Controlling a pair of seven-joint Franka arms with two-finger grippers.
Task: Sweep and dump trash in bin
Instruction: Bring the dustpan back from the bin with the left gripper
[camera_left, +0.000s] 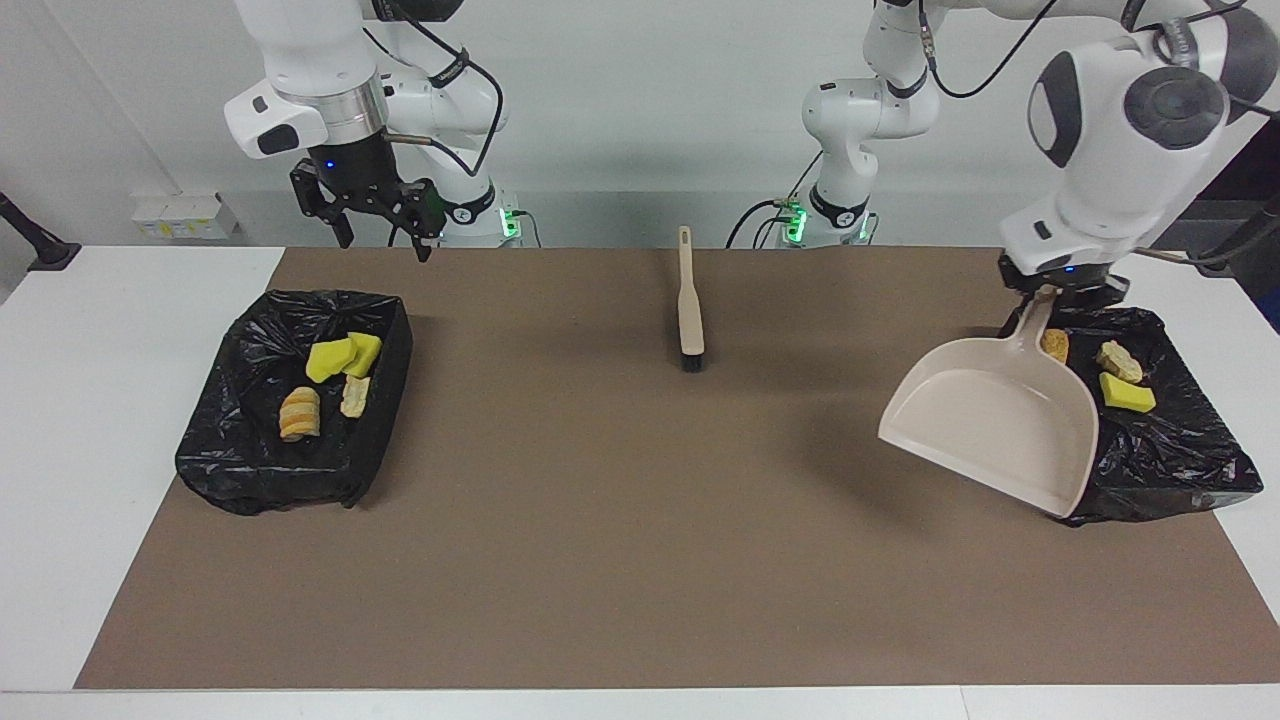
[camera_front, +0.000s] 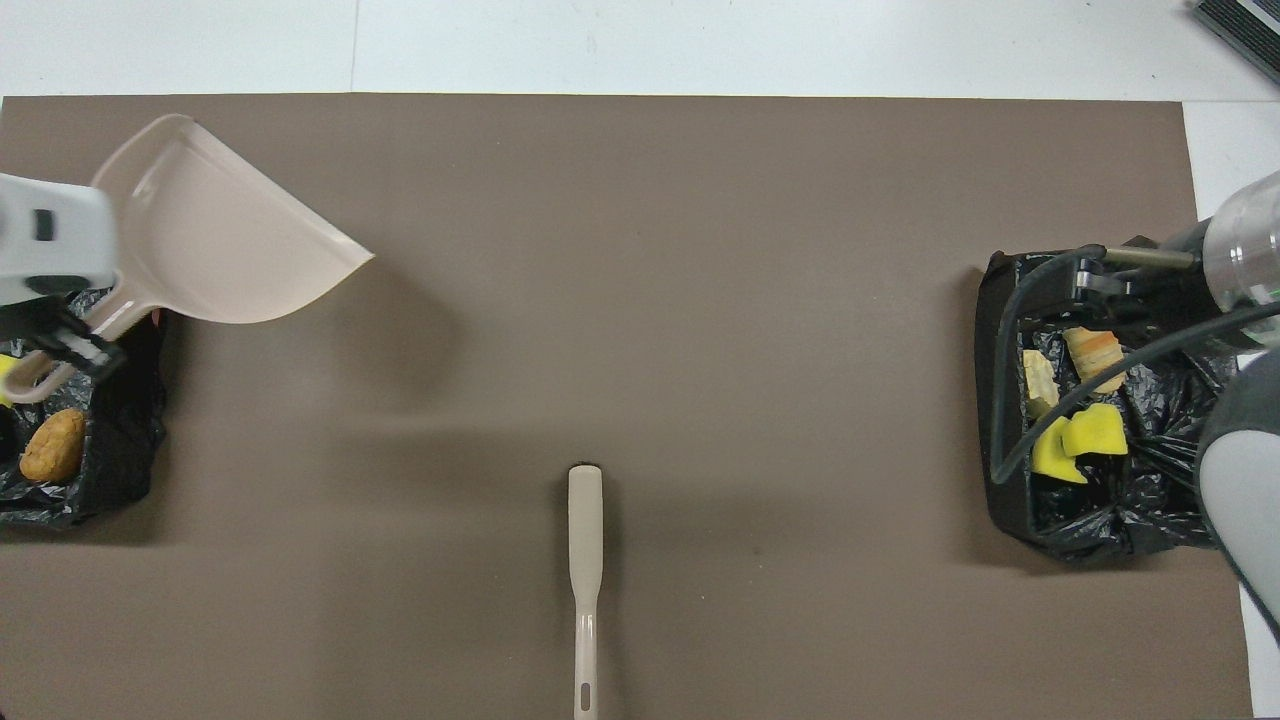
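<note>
Right pincer (camera_left: 380, 235) up in the air, fingers spread wide, gripping nothing, over the end farthest from the robot of a black-lined bin (camera_left: 215, 450) at the right arm's end of the surface. Below it, four trash scraps (camera_left: 343, 357) inside that bin. Brush (camera_left: 689, 310) flat on the brown mat (camera_left: 640, 560), between the two pincers. Left pincer (camera_left: 1062, 293) clamped on the handle of a beige dustpan (camera_left: 985, 425), pan tilted over the mat. Under this pincer, second bin (camera_left: 1170, 460) with three scraps (camera_left: 1126, 393).
</note>
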